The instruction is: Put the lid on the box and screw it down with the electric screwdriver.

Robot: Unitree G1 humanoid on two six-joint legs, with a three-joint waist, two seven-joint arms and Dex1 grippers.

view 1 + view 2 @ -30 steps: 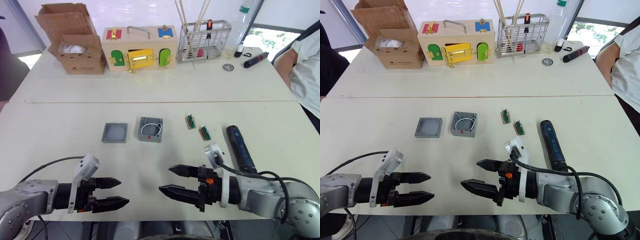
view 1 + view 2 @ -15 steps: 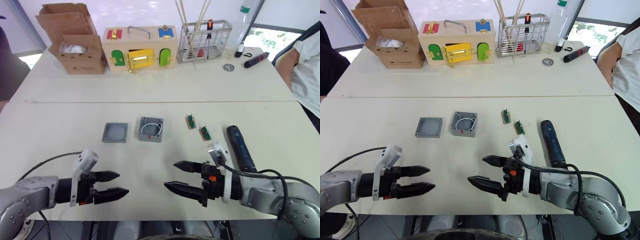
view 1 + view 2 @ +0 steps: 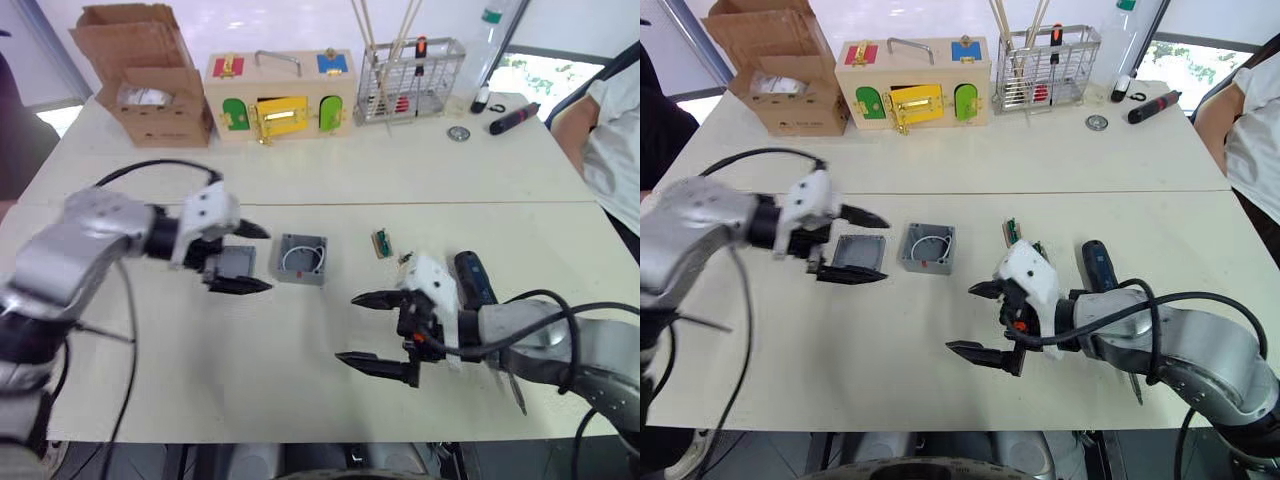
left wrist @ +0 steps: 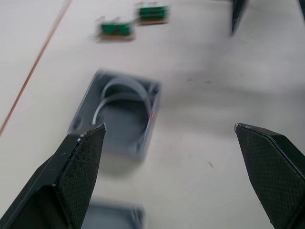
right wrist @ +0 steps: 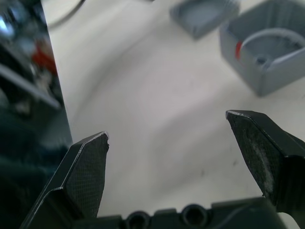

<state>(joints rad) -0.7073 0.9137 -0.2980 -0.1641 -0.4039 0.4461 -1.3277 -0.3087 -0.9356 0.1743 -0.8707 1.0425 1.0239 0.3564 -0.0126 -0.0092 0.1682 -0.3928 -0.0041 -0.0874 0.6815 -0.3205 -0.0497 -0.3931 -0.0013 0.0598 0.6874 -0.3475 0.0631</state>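
Lid point(image 3: 859, 253) lies flat on the white table point(image 3: 300, 180), just left of the box point(image 3: 302, 259), and your left gripper point(image 3: 241, 257) is well above the table with fingers spread wide, not around the lid. Box sits open side up with a pale loop of wire inside. Your left wrist view adds the two small green circuit boards point(image 4: 116, 29) beyond the box. Your right wrist view brings out the red mark point(image 5: 238, 49) on the box wall, with the lid beyond it. Your right gripper point(image 3: 988, 320) hangs open and empty over bare table, nearer you than the box. Electric screwdriver point(image 3: 474, 281) lies on the table to the right of the boards, partly hidden by your right arm; its long axis runs away from you toward the far side. Which end carries the bit you cannot tell.
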